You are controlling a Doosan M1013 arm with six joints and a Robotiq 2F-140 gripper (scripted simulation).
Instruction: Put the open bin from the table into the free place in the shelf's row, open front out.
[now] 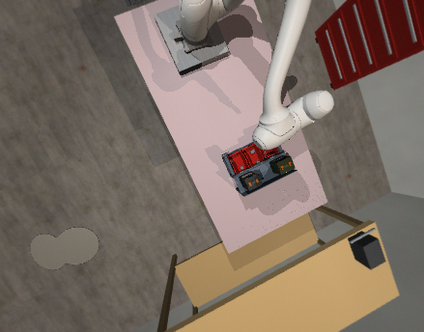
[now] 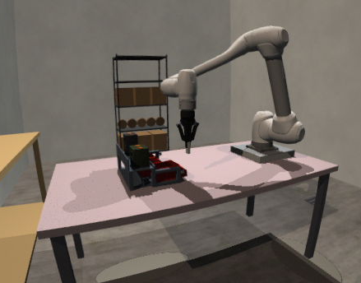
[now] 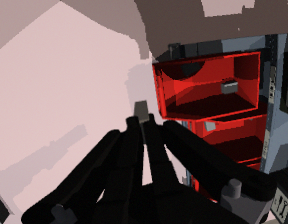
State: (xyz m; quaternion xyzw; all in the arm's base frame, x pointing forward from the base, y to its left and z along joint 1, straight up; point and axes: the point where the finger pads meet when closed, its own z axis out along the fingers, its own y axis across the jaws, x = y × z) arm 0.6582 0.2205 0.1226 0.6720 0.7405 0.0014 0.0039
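Observation:
A small grey-blue shelf rack (image 2: 136, 170) stands on the pink table. A row of red open bins (image 2: 168, 169) sits in its low front shelf, open fronts facing away from the rack. In the wrist view the nearest red bin (image 3: 209, 86) holds a small grey part, and a second red bin (image 3: 229, 137) sits beside it. From above the red bins (image 1: 243, 156) are partly hidden under my wrist. My gripper (image 2: 188, 149) is shut and holds nothing. It hangs above the table top, beside the end of the row and clear of the bins. Its fingertips (image 3: 142, 111) point down at bare table.
Two dark boxes (image 1: 282, 165) (image 1: 251, 179) sit on the rack's upper level. The arm's base plate (image 2: 263, 151) is at the table's far right. A tall wire shelf with cardboard boxes (image 2: 141, 103) stands behind the table. A tan table (image 1: 299, 285) is close by.

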